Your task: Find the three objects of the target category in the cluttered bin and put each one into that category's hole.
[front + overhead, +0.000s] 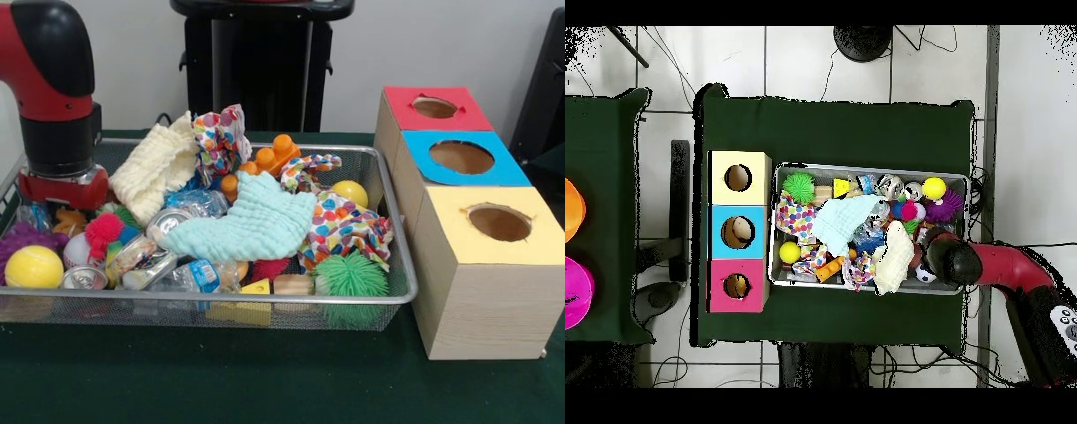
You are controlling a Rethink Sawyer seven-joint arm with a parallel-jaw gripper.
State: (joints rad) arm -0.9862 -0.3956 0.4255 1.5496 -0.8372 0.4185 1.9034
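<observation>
The cluttered bin (pixel 402 265) is a wide wire-mesh tray on the green table, also seen in the overhead view (pixel 870 167). It holds a light blue cloth (pixel 247 228), a cream cloth (pixel 157 168), a polka-dot cloth (pixel 340 225), an orange toy (pixel 274 157), a yellow tennis ball (pixel 33 266), a green spiky ball (pixel 350 276), cans (pixel 86 277) and a plastic bottle (pixel 194 276). My gripper (pixel 62 190) hangs low over the bin's far left corner in the front view, and shows in the overhead view (pixel 940 250). Its lower end is hidden behind the clutter.
Three wooden boxes with round holes stand in a row beside the bin: red top (pixel 433 108), blue top (pixel 462 157), yellow top (pixel 499 223). The blue box's hole shows something pale inside in the overhead view (pixel 738 231). A second green table (pixel 605 215) stands apart.
</observation>
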